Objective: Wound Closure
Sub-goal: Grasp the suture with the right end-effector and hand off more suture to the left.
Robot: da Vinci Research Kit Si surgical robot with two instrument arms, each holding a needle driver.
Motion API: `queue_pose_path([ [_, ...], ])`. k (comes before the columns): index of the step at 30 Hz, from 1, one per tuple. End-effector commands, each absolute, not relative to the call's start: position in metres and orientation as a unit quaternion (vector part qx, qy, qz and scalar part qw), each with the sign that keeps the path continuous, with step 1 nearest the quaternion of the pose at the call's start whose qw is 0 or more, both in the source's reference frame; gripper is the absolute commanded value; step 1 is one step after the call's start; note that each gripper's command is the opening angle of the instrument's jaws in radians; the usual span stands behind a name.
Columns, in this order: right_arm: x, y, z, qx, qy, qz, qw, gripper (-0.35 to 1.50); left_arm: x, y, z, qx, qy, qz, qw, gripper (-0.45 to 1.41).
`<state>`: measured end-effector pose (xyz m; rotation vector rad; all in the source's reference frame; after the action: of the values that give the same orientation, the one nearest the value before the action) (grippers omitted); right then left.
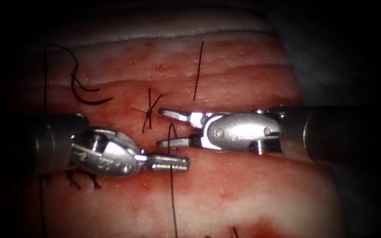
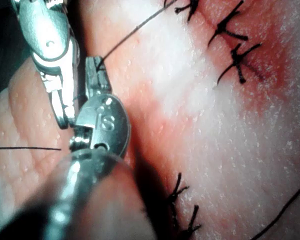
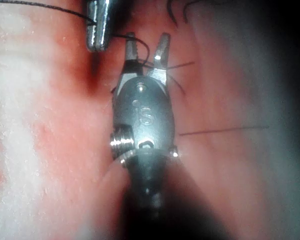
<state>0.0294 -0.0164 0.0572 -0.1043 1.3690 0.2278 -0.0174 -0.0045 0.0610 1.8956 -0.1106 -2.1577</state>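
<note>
Left tool (image 1: 168, 162), nearest the endoscope, is closed on the thread (image 1: 172, 198). Right tool (image 1: 173, 128) gapes wide, holding nothing, beside a tied knot (image 1: 148, 113) over the cut. Needle (image 1: 87, 98) lies free on the tissue (image 1: 243, 194), upper left. Several stitches (image 2: 235, 55) are done; thread tails look trimmed short.

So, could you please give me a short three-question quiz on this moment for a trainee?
1. Fill in: the needle lies free on the tissue, to the ___ of the knotted stitch.
2. What does the left gripper hold: A the needle, B the thread, C the tissue?
3. True or false: the right gripper is open and holds nothing.
Key: 1 left; 2 B; 3 true.
</note>
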Motion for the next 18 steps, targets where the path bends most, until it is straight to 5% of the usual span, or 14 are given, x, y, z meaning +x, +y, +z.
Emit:
queue_pose_path([
  [1, 0.03, -0.0164, 0.0575, -0.045, 0.626, 0.102, 0.772, -0.35, -0.018, -0.0043, 0.0616, 0.654, -0.039, -0.744, 0.134, -0.45],
  [2, 0.03, -0.0164, 0.0575, -0.034, 0.624, 0.113, 0.772, -0.35, -0.018, -0.0043, 0.0616, 0.654, -0.039, -0.744, 0.134, -0.45],
  [3, 0.0299, -0.0166, 0.0575, -0.012, 0.621, 0.139, 0.771, -0.35, -0.0181, -0.0042, 0.0616, 0.654, -0.039, -0.744, 0.133, -0.13],
  [6, 0.0297, -0.0166, 0.0576, 0.011, 0.613, 0.162, 0.773, -0.35, -0.0182, -0.0041, 0.0616, 0.654, -0.039, -0.744, 0.133, -0.03],
  [7, 0.0296, -0.0166, 0.0578, 0.021, 0.604, 0.177, 0.777, -0.35, -0.0182, -0.0041, 0.0616, 0.654, -0.039, -0.744, 0.133, 0.51],
  [8, 0.0294, -0.0164, 0.0579, 0.02, 0.6, 0.185, 0.778, -0.35, -0.0183, -0.0041, 0.0616, 0.654, -0.039, -0.744, 0.132, 0.73],
  [12, 0.0286, -0.0155, 0.059, 0.023, 0.586, 0.216, 0.78, -0.35, -0.0187, -0.0039, 0.0616, 0.651, -0.024, -0.751, 0.106, 1.26],
  [15, 0.0279, -0.0147, 0.0599, 0.026, 0.579, 0.234, 0.781, -0.35, -0.0191, -0.0039, 0.0617, 0.622, -0.035, -0.78, 0.058, 1.36],
  [17, 0.0275, -0.0142, 0.0604, 0.027, 0.573, 0.245, 0.782, -0.35, -0.019, -0.004, 0.0617, 0.603, -0.047, -0.795, 0.046, 1.16],
  [18, 0.0273, -0.0139, 0.0608, 0.028, 0.57, 0.252, 0.782, -0.35, -0.0189, -0.004, 0.0617, 0.599, -0.048, -0.798, 0.043, 0.91],
])
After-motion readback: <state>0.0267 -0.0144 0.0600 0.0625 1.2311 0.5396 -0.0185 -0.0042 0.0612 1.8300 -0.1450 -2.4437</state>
